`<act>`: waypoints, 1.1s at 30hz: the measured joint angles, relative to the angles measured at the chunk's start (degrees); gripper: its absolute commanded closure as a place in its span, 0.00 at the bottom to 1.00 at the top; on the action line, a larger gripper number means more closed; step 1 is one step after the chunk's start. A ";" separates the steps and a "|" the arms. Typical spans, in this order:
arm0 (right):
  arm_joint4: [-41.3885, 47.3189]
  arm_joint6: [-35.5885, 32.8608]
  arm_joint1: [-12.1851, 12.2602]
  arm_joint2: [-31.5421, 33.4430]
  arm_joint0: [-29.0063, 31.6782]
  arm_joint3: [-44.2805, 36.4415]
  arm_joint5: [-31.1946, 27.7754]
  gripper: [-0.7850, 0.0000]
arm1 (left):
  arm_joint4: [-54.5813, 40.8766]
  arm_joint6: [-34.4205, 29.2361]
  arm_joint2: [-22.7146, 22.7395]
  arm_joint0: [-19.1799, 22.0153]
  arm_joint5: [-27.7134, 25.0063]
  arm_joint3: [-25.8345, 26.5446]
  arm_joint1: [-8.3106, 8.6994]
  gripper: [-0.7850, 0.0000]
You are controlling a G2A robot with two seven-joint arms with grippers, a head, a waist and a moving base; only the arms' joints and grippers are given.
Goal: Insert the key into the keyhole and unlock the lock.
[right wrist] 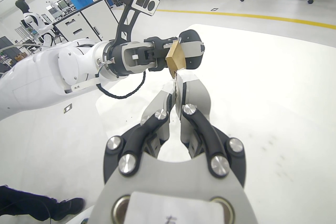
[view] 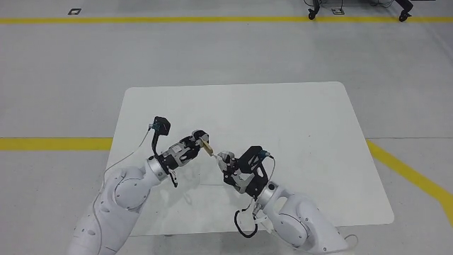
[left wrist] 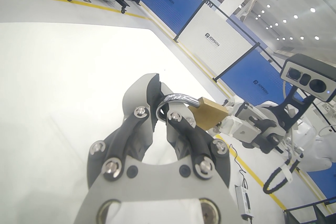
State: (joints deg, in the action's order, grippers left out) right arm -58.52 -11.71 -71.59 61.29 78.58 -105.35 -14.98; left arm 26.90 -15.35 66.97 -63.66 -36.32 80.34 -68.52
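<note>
- The left claw [left wrist: 160, 89] is clamped on the steel shackle [left wrist: 181, 98] of a square brass padlock [left wrist: 210, 112], above the white tabletop [view: 297, 113].
- The right claw [right wrist: 174, 86] is pinched on a thin metal key [right wrist: 174, 79], its tips at the padlock's body.
- The fingers largely hide the key, so I cannot tell whether it is in the keyhole.

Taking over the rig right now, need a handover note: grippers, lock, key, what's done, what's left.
Left gripper: shut on the shackle, holding the padlock in the air over the table.
Right gripper: shut on the key, tips at the padlock's bottom end.
Done: padlock and key picked up and brought together.
Cannot tell whether the key is in the keyhole.
Left: seat the key if needed, turn it, free the shackle.
</note>
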 measured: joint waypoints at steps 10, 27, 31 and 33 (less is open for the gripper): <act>-1.86 0.88 -0.21 -0.56 0.38 -0.11 2.07 1.00 | 5.14 1.00 0.56 -2.96 4.80 5.32 0.23 1.00; -1.01 8.80 -0.24 0.88 2.37 -0.30 -0.20 1.00 | -38.75 -24.70 -0.62 2.23 3.33 -6.36 -0.38 1.00; 1.41 11.50 -0.13 2.05 2.92 0.07 -3.13 1.00 | -54.77 -36.61 -0.79 6.27 2.60 -14.18 -0.62 1.00; 3.82 12.40 -0.05 2.84 3.12 0.53 -5.40 1.00 | -57.01 -38.11 -0.80 6.66 2.37 -15.32 -0.63 1.00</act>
State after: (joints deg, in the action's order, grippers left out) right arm -54.70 0.69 -71.64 64.13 81.71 -104.82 -20.37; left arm -30.11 -53.45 66.17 -57.00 -33.95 65.01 -69.15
